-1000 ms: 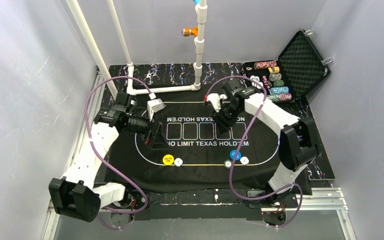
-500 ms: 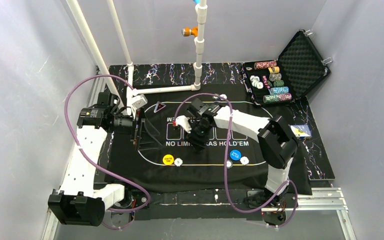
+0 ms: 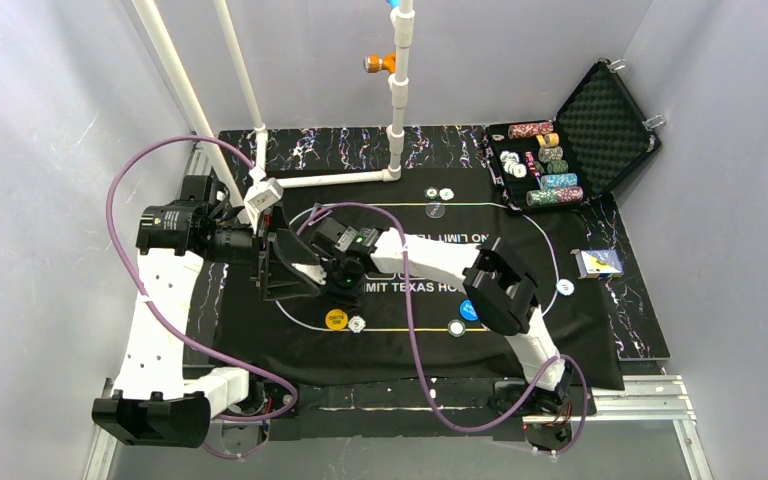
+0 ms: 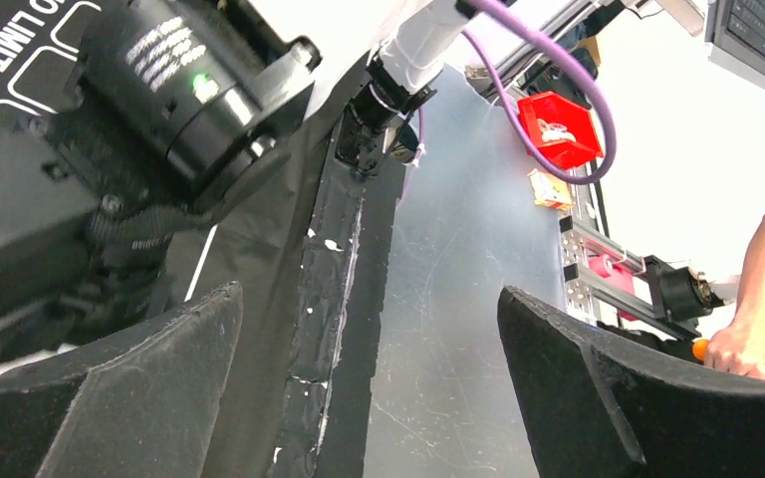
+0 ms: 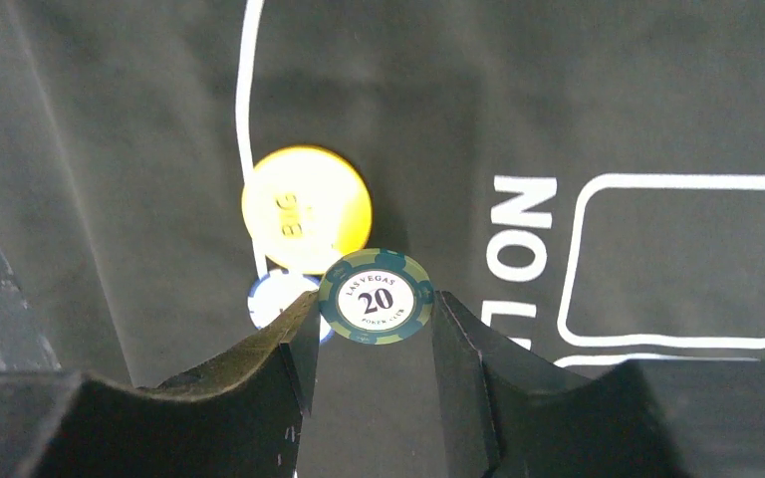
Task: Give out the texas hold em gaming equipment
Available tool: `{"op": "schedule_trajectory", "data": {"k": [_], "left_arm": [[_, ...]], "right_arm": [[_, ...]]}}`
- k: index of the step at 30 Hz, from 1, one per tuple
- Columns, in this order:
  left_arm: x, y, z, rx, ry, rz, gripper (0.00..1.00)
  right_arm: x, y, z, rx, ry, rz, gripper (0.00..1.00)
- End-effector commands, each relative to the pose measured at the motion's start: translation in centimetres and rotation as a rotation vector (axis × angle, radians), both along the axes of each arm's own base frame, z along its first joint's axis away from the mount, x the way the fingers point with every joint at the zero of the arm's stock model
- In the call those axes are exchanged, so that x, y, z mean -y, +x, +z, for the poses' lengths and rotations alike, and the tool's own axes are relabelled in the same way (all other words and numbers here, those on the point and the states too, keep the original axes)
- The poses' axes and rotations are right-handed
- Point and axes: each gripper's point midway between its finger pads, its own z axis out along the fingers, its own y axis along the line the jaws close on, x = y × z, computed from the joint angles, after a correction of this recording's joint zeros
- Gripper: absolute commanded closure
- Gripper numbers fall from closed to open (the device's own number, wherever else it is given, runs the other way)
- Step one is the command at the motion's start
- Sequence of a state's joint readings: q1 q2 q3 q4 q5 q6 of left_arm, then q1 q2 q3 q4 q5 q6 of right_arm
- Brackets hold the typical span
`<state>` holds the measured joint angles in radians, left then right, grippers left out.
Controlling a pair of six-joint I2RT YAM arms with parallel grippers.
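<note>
In the right wrist view, a green poker chip (image 5: 376,296) marked "20" sits pinched between the tips of my right gripper (image 5: 374,304), above the black mat. Below it lie the yellow button disc (image 5: 306,207) and a white chip (image 5: 274,297), partly hidden by one finger (image 5: 294,344). From above, the right gripper (image 3: 345,282) hangs over the mat's left side, just beyond the yellow button (image 3: 336,319) and white chip (image 3: 357,323). My left gripper (image 3: 282,266) stands wide open beside it, holding nothing. The blue button (image 3: 469,309) and a chip (image 3: 455,327) lie at the near right.
The open foam-lined case (image 3: 600,125) with chip stacks (image 3: 545,165) stands at the back right. Loose chips (image 3: 437,200) lie at the mat's far edge, one white chip (image 3: 564,287) at its right. Cards (image 3: 598,262) rest at the mat's right edge. A white pipe frame (image 3: 396,110) rises behind.
My right arm has swung from the middle of the mat across to its left side, carrying the green chip. The left arm has drawn back leftward, still open.
</note>
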<state>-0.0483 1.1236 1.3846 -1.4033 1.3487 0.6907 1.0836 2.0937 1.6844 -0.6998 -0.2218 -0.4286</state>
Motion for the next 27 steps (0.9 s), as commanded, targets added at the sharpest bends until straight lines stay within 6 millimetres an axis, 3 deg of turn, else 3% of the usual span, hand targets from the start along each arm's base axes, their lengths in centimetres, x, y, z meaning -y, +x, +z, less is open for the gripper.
{"op": "schedule_trajectory", "data": {"k": [1,10,27], "left_arm": [[0.2,-1.9,2.6,0.015,-0.068,-0.031,0.01],[0.3,-2.2,3.2,0.032,-0.075,-0.036,0.01],[0.2,-2.2,2.6,0.029,-0.057,-0.035,0.01]], "right_arm": [[-3.0,0.0,1.8,0.051,0.049,0.017,0.66],[-6.1,-1.3,1.8,0.078,0.056,0.064,0.65],[-7.7,-3.3,-0.6,0.064,0.021,0.114,0.64]]}}
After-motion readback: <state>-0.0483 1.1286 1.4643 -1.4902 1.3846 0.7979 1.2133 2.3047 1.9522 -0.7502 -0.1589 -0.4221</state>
